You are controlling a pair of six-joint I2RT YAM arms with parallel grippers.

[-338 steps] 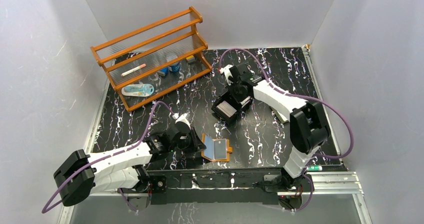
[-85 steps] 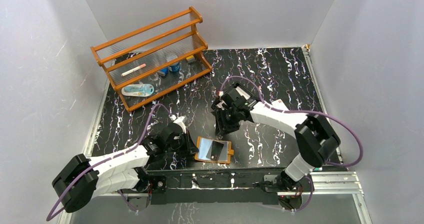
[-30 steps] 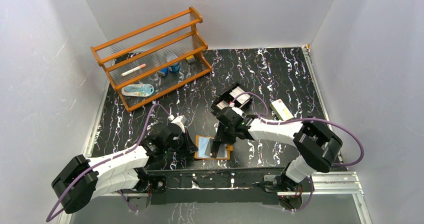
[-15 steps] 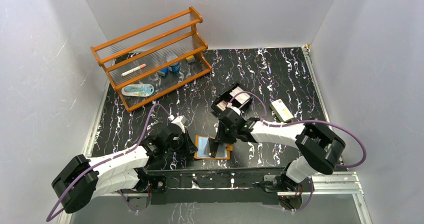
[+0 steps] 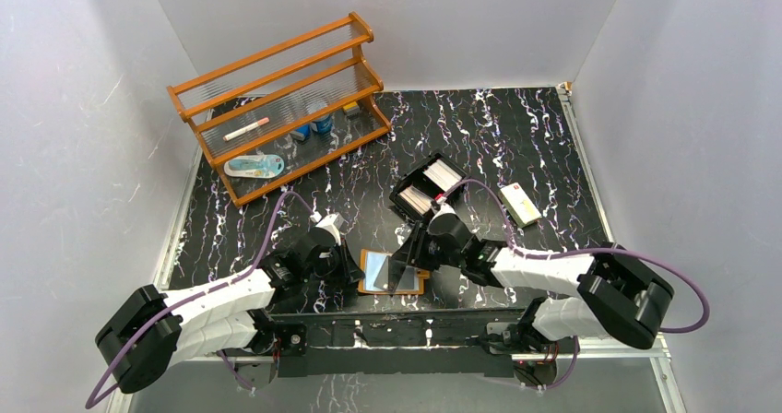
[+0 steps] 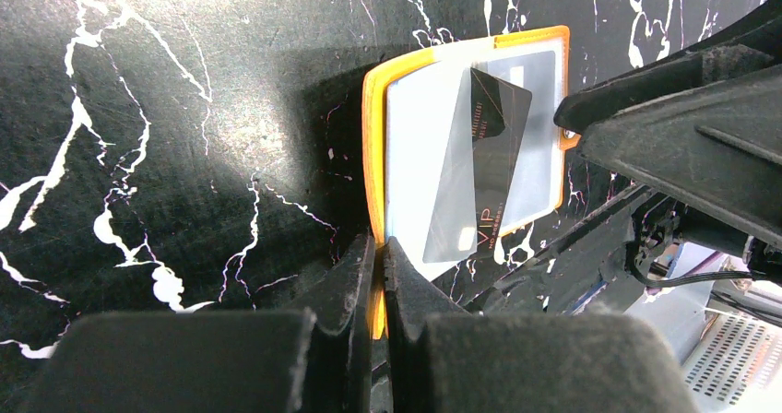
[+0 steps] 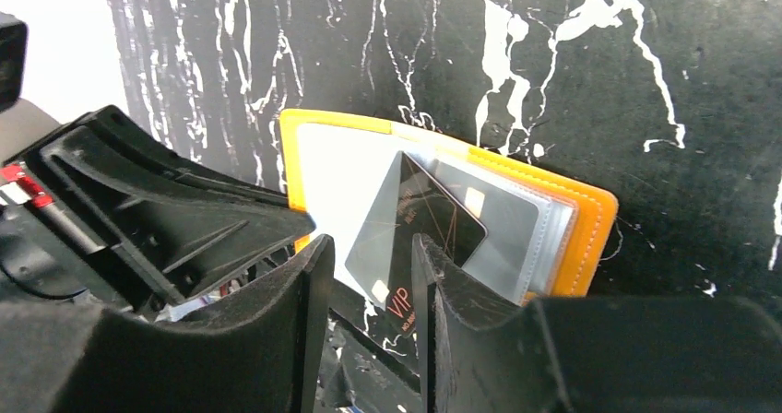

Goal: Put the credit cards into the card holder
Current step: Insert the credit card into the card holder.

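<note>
At near edge of desk (image 5: 498,127) | card holder (image 5: 373,271) lies open, flat | left end effector (image 6: 376,258) pinching its edge | right end effector (image 7: 369,243) open near tilted dark card (image 7: 433,221), corner over clear sleeve (image 7: 503,238); not gripped | other cards (image 5: 444,173) in black tray (image 5: 396,196)

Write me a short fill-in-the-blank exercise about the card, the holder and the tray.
1. The left gripper is ___ on the holder's edge.
2. The card at the right gripper is ___ in colour.
3. It bears the letters ___.
4. The tray behind has ___ compartments.
Missing words: shut; black; VIP; two.
</note>
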